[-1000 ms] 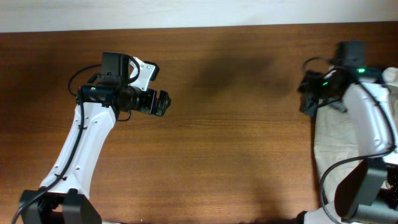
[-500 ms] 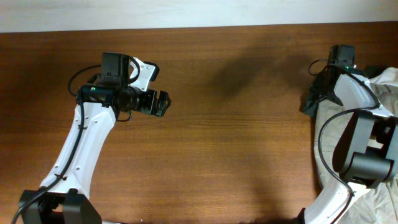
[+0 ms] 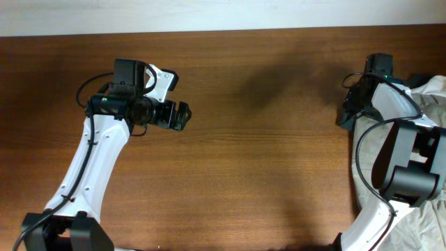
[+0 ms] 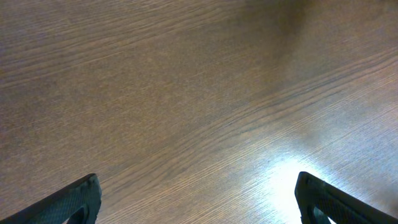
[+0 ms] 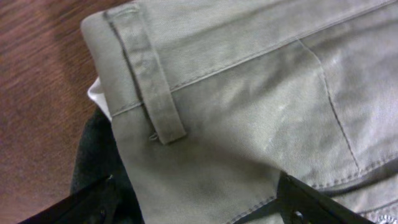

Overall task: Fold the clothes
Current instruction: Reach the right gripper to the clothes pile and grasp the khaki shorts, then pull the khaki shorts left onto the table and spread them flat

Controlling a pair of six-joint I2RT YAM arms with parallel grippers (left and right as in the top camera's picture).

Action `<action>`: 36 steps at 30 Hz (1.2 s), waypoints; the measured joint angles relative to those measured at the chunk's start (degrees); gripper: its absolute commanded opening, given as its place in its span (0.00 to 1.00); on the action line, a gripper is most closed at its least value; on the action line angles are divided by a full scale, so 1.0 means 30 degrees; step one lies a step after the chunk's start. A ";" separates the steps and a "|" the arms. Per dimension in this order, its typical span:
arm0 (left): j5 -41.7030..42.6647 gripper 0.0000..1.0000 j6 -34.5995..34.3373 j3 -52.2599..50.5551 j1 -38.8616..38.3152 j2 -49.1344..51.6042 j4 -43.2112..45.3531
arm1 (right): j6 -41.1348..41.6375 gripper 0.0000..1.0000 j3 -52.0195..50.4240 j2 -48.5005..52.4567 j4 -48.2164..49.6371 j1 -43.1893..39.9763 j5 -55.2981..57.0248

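Note:
A pile of clothes (image 3: pixel 425 139) lies at the table's right edge, pale beige on top. In the right wrist view the khaki-beige shorts (image 5: pixel 249 93) fill the frame, with waistband and a belt loop (image 5: pixel 149 81); a dark grey piece (image 5: pixel 93 162) and a bit of white cloth (image 5: pixel 98 93) lie under their left edge. My right gripper (image 5: pixel 196 202) is open, its fingers spread just over the shorts' waistband corner; in the overhead view it (image 3: pixel 347 111) is at the pile's left edge. My left gripper (image 3: pixel 182 116) is open and empty over bare wood (image 4: pixel 199 202).
The brown wooden table (image 3: pixel 265 153) stretches between the two arms. A pale wall strip (image 3: pixel 209 14) runs along the far edge. The right arm's body (image 3: pixel 404 160) lies over the pile.
The right arm has reached down at the far right and lowered its gripper onto the pile's left edge. The left arm has not moved.

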 measured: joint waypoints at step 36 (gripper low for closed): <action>0.0809 0.09 0.0947 0.4495 0.3337 -0.2820 -0.1974 | -0.0160 0.50 1.3231 -0.4160 -1.0841 1.3573 -0.5289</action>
